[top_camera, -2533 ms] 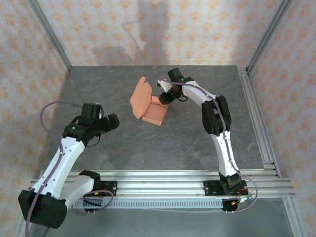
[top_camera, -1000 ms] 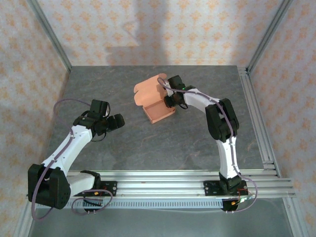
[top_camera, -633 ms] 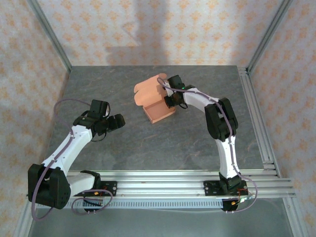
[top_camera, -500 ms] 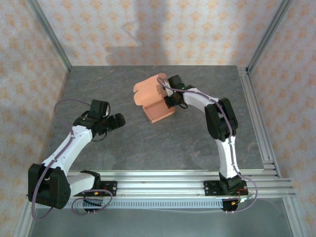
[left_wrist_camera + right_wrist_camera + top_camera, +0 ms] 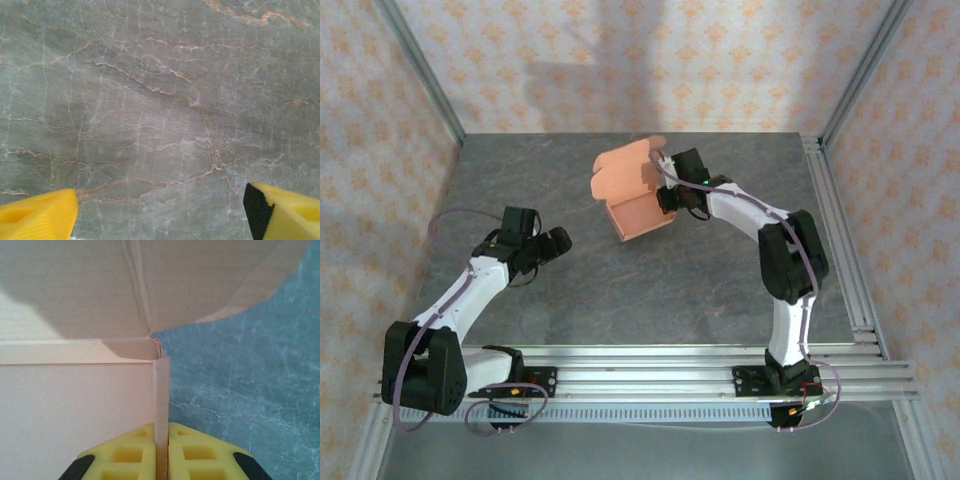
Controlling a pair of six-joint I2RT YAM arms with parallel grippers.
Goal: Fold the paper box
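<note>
Looks like mid-fold: pinches one side wall of the paper box with the right jaws, pressed together on the thin card, toward the far middle of the tabletop. Shows the base walls already raised and the lid with rounded flaps standing open at the back. Hangs the left jaws wide apart and empty over bare stone, well apart from the box. Next probably calls for swinging the lid down and tucking its flaps without creasing the held wall. Grey veined matt surface; orange-patterned walls, aluminium posts, near rail
</note>
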